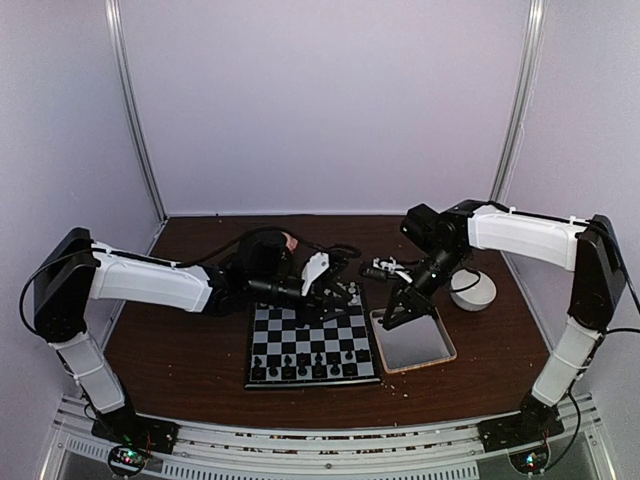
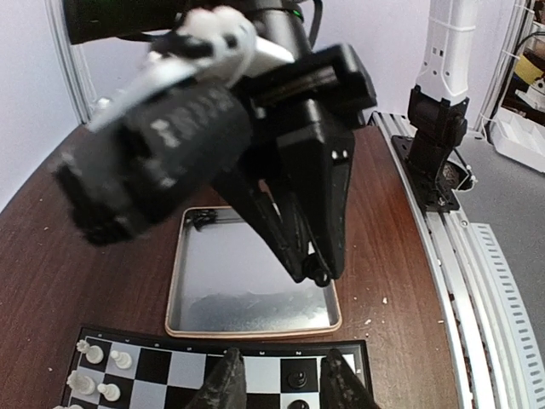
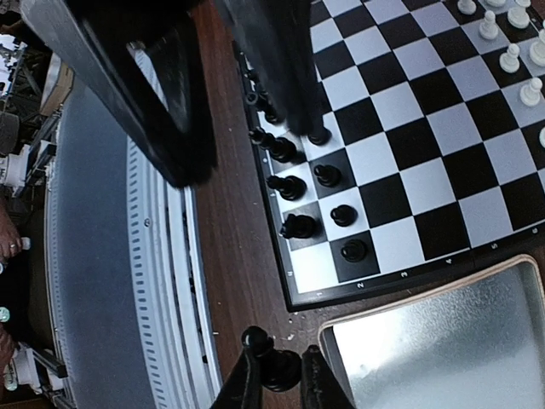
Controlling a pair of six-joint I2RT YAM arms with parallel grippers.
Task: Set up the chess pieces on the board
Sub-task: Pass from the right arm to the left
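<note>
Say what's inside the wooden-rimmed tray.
The tray shows bare floor and a small dark thing in one corner; the right gripper, holding a black chess piece, hides part.

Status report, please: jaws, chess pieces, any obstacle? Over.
Left gripper: jaws open, above the board. Right gripper: jaws shut on a black piece, beside the tray. Grippers very close together.

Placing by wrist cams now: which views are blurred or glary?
Left wrist: right gripper looms close, smeared out of focus; tray shows pale glare; board is sharp. Right wrist: board crisp, held black piece clear, dark blur top left. Top external: evenly lit, pieces tiny.
</note>
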